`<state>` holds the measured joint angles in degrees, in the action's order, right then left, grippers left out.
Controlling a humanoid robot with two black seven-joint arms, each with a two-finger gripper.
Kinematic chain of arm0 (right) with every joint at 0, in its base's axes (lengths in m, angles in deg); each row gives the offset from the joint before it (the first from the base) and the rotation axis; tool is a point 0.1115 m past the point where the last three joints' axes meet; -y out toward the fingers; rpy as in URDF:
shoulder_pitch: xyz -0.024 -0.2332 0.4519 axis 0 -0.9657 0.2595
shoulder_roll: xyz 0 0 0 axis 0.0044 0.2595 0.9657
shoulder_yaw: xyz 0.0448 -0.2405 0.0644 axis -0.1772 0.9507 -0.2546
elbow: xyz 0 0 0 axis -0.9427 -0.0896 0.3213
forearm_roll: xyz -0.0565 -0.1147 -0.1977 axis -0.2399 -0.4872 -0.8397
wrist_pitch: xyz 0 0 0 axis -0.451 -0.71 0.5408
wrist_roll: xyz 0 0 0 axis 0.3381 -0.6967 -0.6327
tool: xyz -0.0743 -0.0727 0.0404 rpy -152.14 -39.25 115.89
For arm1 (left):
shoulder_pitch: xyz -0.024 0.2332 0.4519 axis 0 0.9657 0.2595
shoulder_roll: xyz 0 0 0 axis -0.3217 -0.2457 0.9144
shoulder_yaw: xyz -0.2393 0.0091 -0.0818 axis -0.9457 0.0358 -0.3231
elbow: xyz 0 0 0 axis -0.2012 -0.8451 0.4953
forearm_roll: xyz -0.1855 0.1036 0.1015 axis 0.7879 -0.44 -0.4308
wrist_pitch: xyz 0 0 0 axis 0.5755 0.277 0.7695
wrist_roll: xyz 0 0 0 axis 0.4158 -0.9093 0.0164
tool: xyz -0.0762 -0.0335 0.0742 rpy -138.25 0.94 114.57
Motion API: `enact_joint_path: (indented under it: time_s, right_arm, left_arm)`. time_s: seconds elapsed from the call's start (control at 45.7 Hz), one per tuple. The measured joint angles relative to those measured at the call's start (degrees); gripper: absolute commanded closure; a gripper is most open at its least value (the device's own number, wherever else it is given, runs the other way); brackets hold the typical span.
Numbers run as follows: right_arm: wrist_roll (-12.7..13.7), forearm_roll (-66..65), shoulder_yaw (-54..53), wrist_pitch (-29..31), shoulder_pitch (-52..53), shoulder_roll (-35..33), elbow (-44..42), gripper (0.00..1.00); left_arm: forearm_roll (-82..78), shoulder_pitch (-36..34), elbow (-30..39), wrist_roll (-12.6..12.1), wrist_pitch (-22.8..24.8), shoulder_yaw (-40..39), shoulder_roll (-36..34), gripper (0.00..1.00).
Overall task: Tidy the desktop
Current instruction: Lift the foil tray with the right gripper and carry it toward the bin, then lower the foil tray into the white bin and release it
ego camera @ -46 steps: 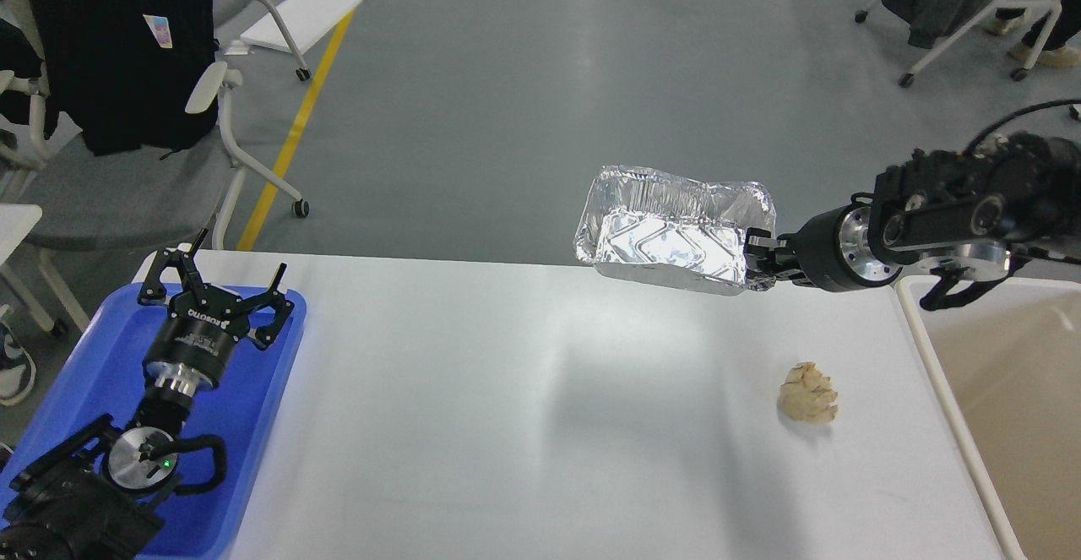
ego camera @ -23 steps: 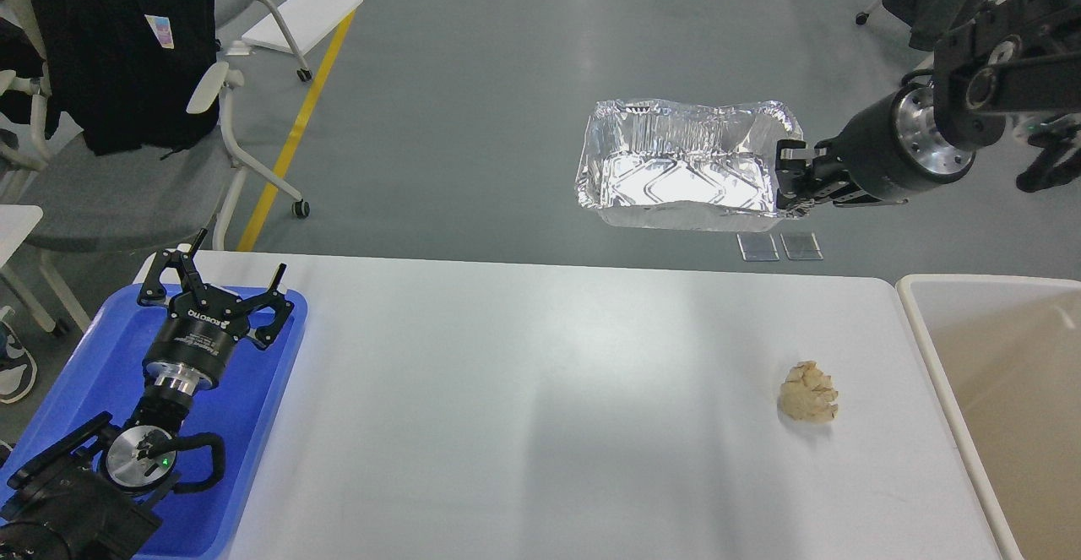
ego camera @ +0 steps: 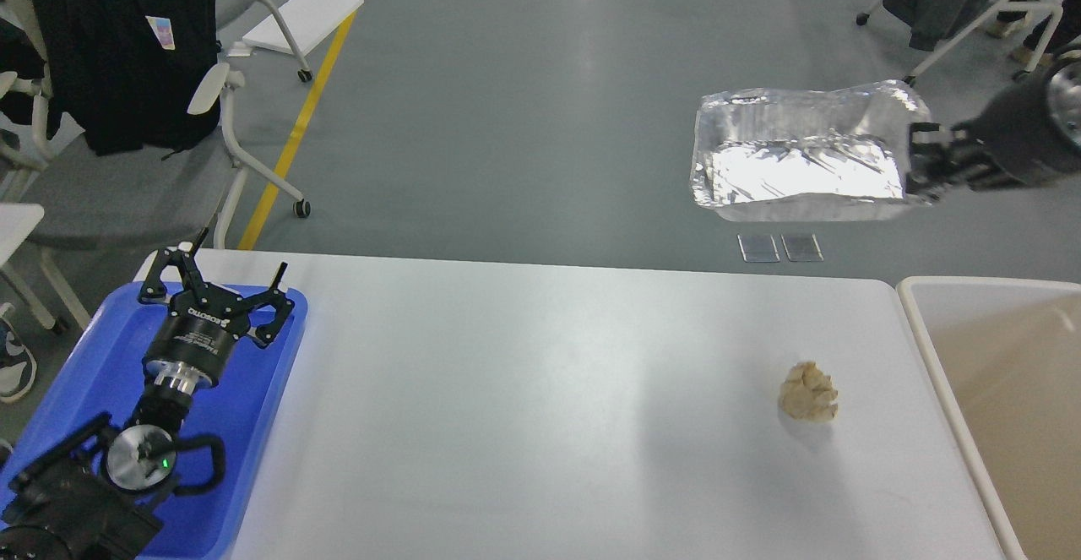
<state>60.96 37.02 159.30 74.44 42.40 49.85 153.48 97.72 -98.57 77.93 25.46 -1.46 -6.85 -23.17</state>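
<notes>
The desktop (ego camera: 524,408) is a wide white tabletop with rounded corners. A crumpled beige paper ball (ego camera: 808,392) lies on its right part. My right gripper (ego camera: 922,163) is shut on the right end of a silver foil tray (ego camera: 802,159) and holds it high in the air beyond the desktop's far edge. My left gripper (ego camera: 221,277) is open and empty, hovering over the blue plastic tray (ego camera: 270,391) at the desktop's left end.
A white-rimmed beige bin (ego camera: 996,391) stands against the desktop's right edge. Chairs on casters stand on the grey floor at the far left (ego camera: 127,180) and far right (ego camera: 946,2). A yellow floor line (ego camera: 312,95) runs behind the desktop.
My right gripper has lifted the foil tray up from the desktop's far edge and carried it to the right, toward the bin side. The left arm has not moved.
</notes>
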Motion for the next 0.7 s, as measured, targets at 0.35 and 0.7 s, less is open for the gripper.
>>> enact_joint_path:
  time_s: [0.35, 0.7]
  right_arm:
    - [0.0, -9.1, 1.1, 1.3, -6.1, -20.6, -8.8, 1.00]
    - [0.0, -11.3, -9.1, 1.2, -22.3, -37.7, -19.3, 1.00]
  left_arm:
    - [0.0, 0.0, 0.0, 0.0, 0.0, 0.0, 0.0, 0.01]
    - [0.0, 0.0, 0.0, 0.0, 0.0, 0.0, 0.0, 0.01]
